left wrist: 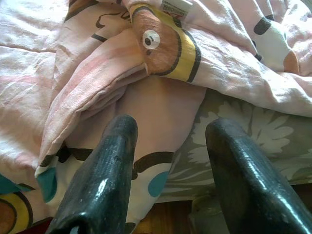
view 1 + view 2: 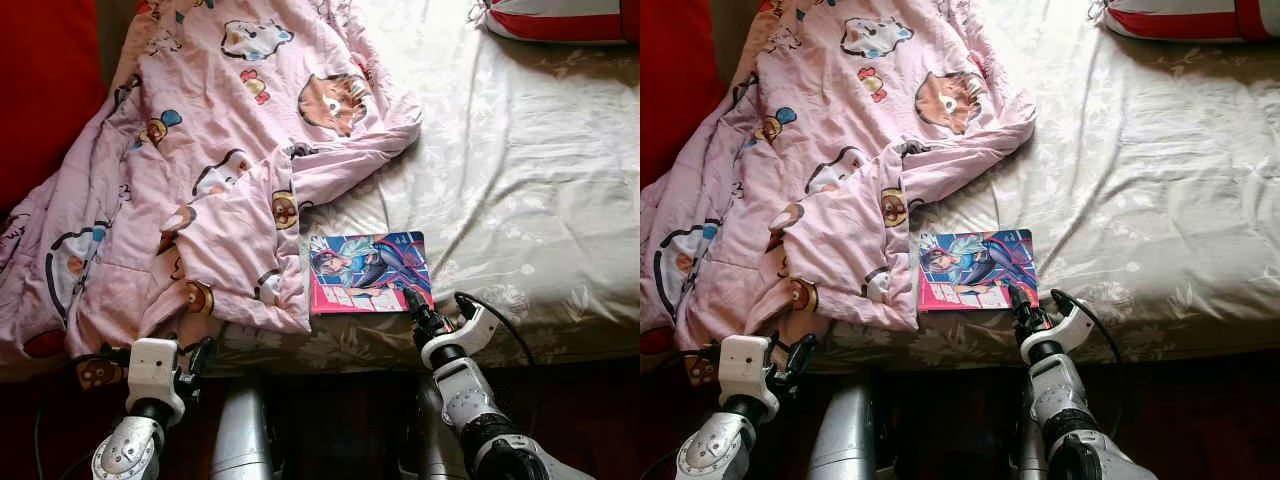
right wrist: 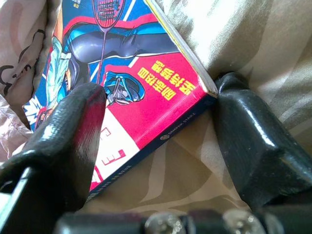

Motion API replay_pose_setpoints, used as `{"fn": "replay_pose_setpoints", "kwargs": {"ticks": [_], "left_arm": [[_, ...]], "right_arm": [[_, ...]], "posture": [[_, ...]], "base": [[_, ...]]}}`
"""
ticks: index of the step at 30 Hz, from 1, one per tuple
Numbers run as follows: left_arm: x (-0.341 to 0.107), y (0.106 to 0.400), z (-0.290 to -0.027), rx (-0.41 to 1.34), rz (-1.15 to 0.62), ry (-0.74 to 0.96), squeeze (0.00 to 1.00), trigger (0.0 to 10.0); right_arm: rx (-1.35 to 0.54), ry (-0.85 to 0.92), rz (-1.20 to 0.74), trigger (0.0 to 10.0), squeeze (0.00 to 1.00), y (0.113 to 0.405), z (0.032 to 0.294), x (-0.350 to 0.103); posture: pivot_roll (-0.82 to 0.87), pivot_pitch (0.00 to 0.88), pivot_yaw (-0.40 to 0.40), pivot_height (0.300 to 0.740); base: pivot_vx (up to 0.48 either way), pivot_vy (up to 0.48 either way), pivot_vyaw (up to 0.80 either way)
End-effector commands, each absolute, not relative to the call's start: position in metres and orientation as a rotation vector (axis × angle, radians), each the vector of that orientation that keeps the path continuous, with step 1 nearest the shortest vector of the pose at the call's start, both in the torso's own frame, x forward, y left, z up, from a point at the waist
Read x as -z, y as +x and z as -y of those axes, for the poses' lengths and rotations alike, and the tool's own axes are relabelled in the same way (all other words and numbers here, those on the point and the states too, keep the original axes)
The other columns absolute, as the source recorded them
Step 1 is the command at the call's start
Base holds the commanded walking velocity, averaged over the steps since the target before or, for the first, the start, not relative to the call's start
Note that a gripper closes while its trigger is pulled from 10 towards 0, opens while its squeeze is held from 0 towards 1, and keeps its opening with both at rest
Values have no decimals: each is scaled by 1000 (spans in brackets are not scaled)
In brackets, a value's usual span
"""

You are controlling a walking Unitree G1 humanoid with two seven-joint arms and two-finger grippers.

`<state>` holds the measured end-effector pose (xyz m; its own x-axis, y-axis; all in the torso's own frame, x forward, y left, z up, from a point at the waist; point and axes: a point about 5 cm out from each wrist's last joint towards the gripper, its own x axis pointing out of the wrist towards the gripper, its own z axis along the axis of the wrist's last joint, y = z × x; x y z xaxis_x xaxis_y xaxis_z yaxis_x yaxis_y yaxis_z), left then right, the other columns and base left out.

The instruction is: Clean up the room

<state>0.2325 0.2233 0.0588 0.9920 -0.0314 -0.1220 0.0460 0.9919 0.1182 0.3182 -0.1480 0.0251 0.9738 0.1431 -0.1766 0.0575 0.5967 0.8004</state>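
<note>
Right wrist view: book (image 3: 146, 92) spine lettering unreadable.

Bed (image 2: 520, 200) carries pink blanket (image 2: 200, 170), comic book (image 2: 368, 272), possibly pillow (image 2: 560, 18) at far edge.

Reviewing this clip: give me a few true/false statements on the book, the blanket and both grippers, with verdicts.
1. The book lies on the bed sheet beside the pink blanket. True.
2. The right gripper is open around the book's corner. True.
3. The book is lifted off the bed. False: it lies flat on the sheet.
4. The left gripper is shut on the blanket. False: it is open at the blanket's edge.
5. A pillow covers the book. False: it sits at the far corner.
</note>
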Motion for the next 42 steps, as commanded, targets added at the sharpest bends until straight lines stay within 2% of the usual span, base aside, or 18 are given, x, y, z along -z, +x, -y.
{"fn": "replay_pose_setpoints", "kwargs": {"ticks": [1, 2, 14, 42], "left_arm": [[-55, 227, -227, 32, -152, 135, 0, 10000], [-55, 227, -227, 32, -153, 135, 0, 10000], [-53, 226, -226, 31, -161, 124, 0, 10000], [-54, 240, -227, -10, -143, 102, 0, 10000]], "right_arm": [[-68, 955, -258, 7373, 0, 317, 140, -22], [-64, 956, -261, 0, 0, 316, 140, -21], [-30, 972, -283, 0, 0, 308, 142, -13], [-33, 978, -243, 0, 0, 317, 137, -22]], "posture": [[223, 305, 67, 572], [223, 305, 66, 572], [220, 306, 63, 572], [209, 264, 53, 572]], "base": [[0, 0, 0], [0, 0, 0], [0, 0, 0], [0, 0, 0]]}}
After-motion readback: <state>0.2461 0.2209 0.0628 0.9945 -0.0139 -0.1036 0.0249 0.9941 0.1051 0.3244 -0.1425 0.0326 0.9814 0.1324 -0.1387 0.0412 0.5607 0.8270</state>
